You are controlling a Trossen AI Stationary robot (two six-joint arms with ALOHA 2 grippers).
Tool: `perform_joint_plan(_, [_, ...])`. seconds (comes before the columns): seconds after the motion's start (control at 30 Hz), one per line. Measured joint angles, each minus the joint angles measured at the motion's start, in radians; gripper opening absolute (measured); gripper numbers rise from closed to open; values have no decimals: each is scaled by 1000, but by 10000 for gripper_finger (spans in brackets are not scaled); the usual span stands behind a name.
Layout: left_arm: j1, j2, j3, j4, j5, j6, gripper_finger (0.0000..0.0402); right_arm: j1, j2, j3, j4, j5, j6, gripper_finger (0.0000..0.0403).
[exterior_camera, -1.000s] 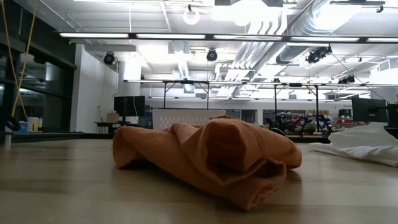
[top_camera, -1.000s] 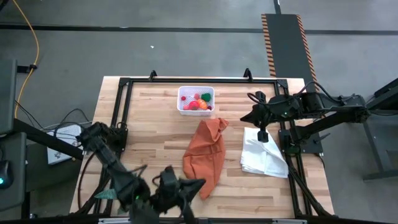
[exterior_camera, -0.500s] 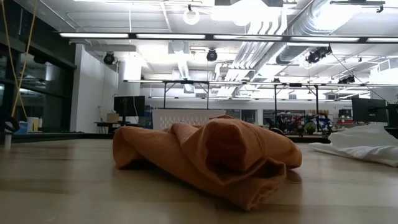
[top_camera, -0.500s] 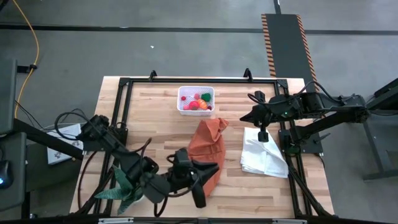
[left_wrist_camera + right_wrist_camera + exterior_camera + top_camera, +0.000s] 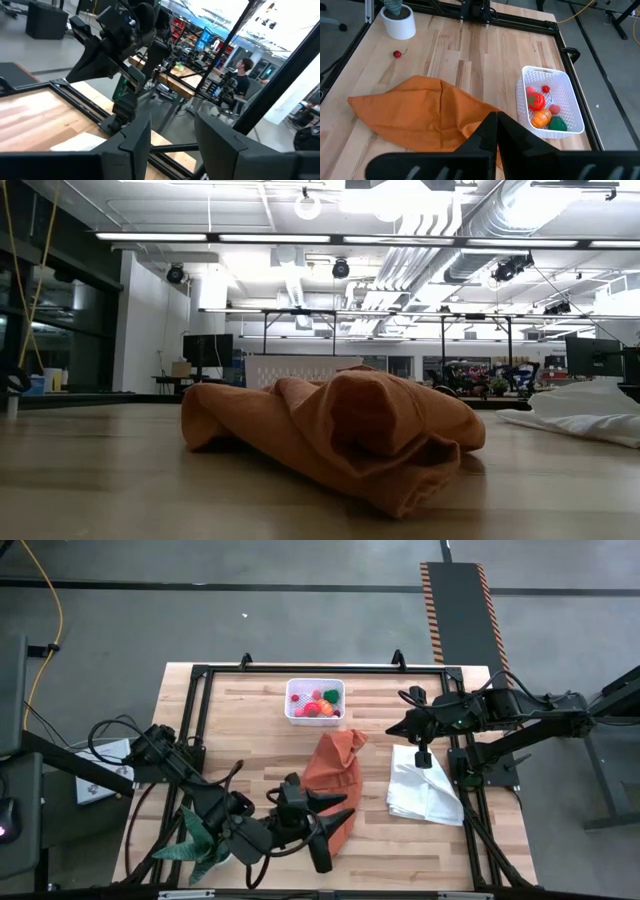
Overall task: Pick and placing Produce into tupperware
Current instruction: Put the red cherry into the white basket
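The tupperware (image 5: 315, 702) sits near the far edge of the table (image 5: 250, 740), a small white tub with a dotted base. From my right wrist I look down into it (image 5: 551, 102): a red piece with a green top (image 5: 536, 100), a small red one (image 5: 545, 89), a pink one (image 5: 553, 109), an orange one (image 5: 541, 118) and a green one (image 5: 558, 123) all lie inside, bunched toward one end. One dark red cherry (image 5: 397, 54) lies alone on the bare wood, well apart from the tub and near a white pot (image 5: 399, 25) that holds a green spiky plant (image 5: 200, 840).

My left gripper (image 5: 325, 830) hangs over the near end of the orange cloth (image 5: 335, 780), and its two fingers (image 5: 132, 145) stand parted with nothing between them. That cloth lies crumpled in the middle of the table, its far corner close to the tub but not touching it; in the low view it rises as a folded heap (image 5: 330, 435).

My right gripper (image 5: 422, 755) hovers over the white cloth (image 5: 425, 795) at the table's right side, its fingers (image 5: 492, 140) pressed tight together and empty. The white cloth lies just beside the orange one, with bare wood between them.
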Motion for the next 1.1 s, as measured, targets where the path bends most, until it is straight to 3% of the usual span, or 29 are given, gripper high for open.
perform_joint_plan(1.1, [0, 0, 0, -3, -5, 12, 142, 0, 0, 0, 0, 0, -2, 0])
